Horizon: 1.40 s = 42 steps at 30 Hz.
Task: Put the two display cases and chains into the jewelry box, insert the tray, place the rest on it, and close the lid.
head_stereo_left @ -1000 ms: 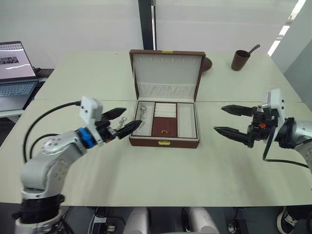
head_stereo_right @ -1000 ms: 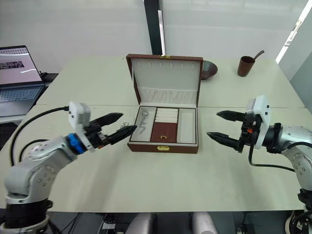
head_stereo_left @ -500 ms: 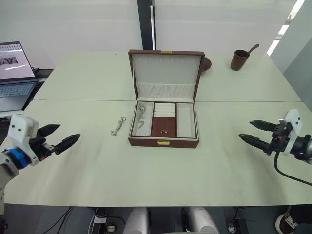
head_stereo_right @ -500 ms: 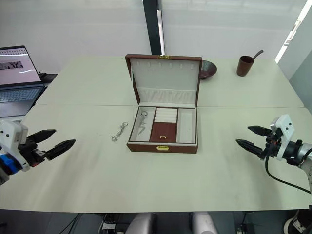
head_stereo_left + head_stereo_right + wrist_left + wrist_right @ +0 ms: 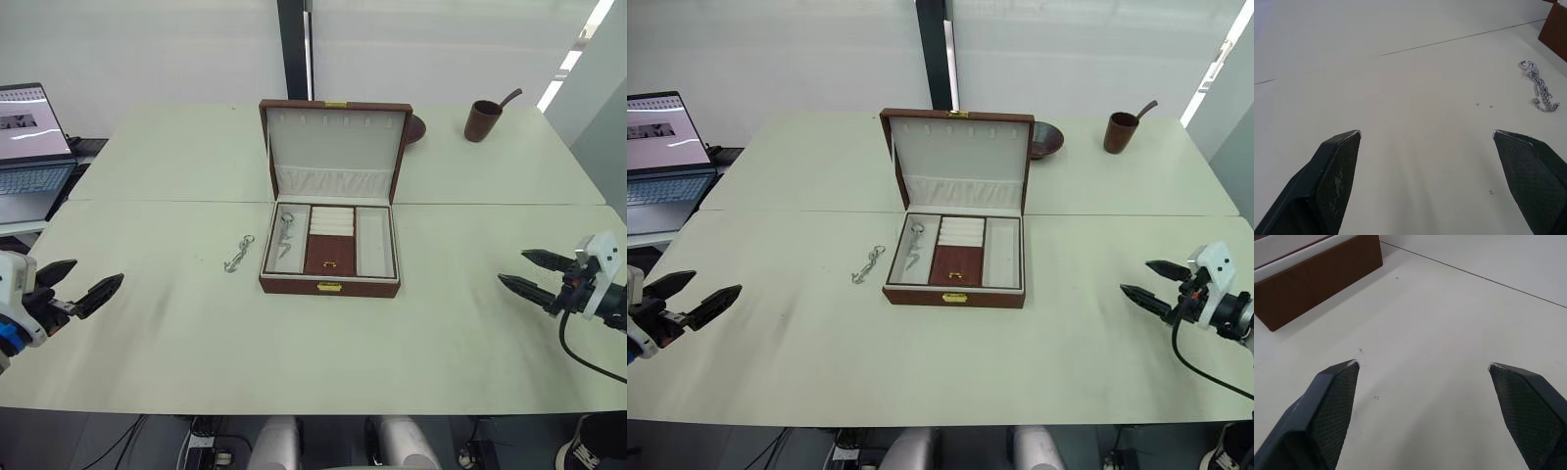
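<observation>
Both arms have pulled well back from the box over the last second. Your left gripper (image 5: 76, 289), which was right at the box's left front corner beside the loose chain, now sits far out at the left edge of the table (image 5: 176, 352) with its fingers spread and nothing between them. Your right gripper (image 5: 532, 272) has likewise retreated to the far right edge, fingers apart and empty. That reads as a release and reset, not a carry (nothing came away with either arm).

The jewelry box (image 5: 329, 284) stands mid-table with its lid (image 5: 334, 152) upright and open, cream lining and gathered pocket facing you. The tray (image 5: 330, 242) appears to be seated already: cream side compartments, a brown middle section with a small gold piece. One chain (image 5: 284, 233) lies in the left compartment. A second chain (image 5: 236, 255) lies on the bare table just left of the box, near but not touching it; the left wrist view shows it as a small silvery tangle with a ring at one end. The display cases are presumably below the tray.

So the task looks late: you likely need that outside chain placed on the tray, then the lid shut.
</observation>
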### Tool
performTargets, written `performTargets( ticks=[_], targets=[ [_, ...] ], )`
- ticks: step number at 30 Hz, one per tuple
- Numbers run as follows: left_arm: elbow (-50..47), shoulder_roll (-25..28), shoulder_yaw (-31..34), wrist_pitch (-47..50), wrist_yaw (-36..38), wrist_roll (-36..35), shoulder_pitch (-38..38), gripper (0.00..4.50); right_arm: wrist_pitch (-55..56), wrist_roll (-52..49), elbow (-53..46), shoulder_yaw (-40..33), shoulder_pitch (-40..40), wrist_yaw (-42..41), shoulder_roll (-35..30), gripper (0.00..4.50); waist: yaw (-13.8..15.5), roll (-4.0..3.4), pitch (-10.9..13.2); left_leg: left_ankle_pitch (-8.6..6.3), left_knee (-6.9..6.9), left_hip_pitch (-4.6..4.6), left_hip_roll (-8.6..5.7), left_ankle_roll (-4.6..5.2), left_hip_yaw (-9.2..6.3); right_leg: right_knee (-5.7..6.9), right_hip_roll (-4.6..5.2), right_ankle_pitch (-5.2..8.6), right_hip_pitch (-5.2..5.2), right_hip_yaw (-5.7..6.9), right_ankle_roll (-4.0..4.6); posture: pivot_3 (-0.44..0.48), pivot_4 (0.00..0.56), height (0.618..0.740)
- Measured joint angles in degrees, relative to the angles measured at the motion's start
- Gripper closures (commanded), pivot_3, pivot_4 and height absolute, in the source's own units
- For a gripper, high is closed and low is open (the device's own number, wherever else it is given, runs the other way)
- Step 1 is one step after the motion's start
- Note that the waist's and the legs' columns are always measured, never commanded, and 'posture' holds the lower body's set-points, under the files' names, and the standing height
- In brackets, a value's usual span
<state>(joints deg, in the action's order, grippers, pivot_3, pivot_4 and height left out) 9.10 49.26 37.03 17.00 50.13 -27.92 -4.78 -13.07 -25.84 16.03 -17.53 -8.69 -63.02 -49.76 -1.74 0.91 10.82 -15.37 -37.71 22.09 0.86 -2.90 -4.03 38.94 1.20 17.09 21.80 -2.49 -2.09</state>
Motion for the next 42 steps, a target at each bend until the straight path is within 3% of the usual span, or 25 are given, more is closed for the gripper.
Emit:
performTargets(
  ticks=[9,19,25,33,42],
  targets=[
    [-1.63,-1.90,-0.14,0.51,-1.78,-0.22,1.00,0.02,-0.36,-0.15,-0.74,0.26,-1.26,-0.49,0.22,0.00,0.00,-0.02,0.01,0.00,0.00,-0.01,0.01,0.00,0.00,0.02,0.01,0.00,0.00,-0.02,0.00,0.000,0.150,0.740],
    [-15.61,-10.51,-5.41,6.63,-9.80,-1.56,1.97,0.02,-9.33,-6.12,-17.50,3.50,-4.76,-2.58,0.66,0.00,0.07,-0.02,0.01,0.00,-0.01,-0.01,0.24,-0.01,-0.08,0.03,-0.01,-0.01,-0.04,0.00,-0.01,0.000,0.150,0.740],
    [-18.70,-17.30,-11.37,7.71,-16.17,-0.68,4.59,0.02,-13.87,-9.15,-26.20,7.96,-9.39,-1.70,2.29,0.00,0.11,0.00,0.00,0.00,-0.04,0.00,0.17,-0.01,-0.09,0.02,-0.02,-0.01,-0.05,0.04,-0.02,0.000,0.150,0.740],
    [-16.45,-24.09,-20.53,6.19,-24.72,6.28,9.83,0.02,-14.87,-8.75,-28.46,12.66,-13.31,-0.58,4.93,0.00,0.21,0.00,0.00,0.00,-0.10,0.04,-0.14,-0.01,-0.23,0.02,-0.01,-0.04,-0.05,0.05,-0.05,0.000,0.150,0.740],
    [-9.02,-26.30,-24.98,5.01,-28.55,11.78,16.08,0.02,-15.03,-8.71,-28.74,14.41,-15.21,-0.50,5.71,0.00,0.23,0.01,0.00,0.01,-0.13,0.05,-0.16,-0.01,-0.26,0.03,-0.01,-0.04,-0.05,0.08,-0.05,0.000,0.150,0.740]
  ],
)
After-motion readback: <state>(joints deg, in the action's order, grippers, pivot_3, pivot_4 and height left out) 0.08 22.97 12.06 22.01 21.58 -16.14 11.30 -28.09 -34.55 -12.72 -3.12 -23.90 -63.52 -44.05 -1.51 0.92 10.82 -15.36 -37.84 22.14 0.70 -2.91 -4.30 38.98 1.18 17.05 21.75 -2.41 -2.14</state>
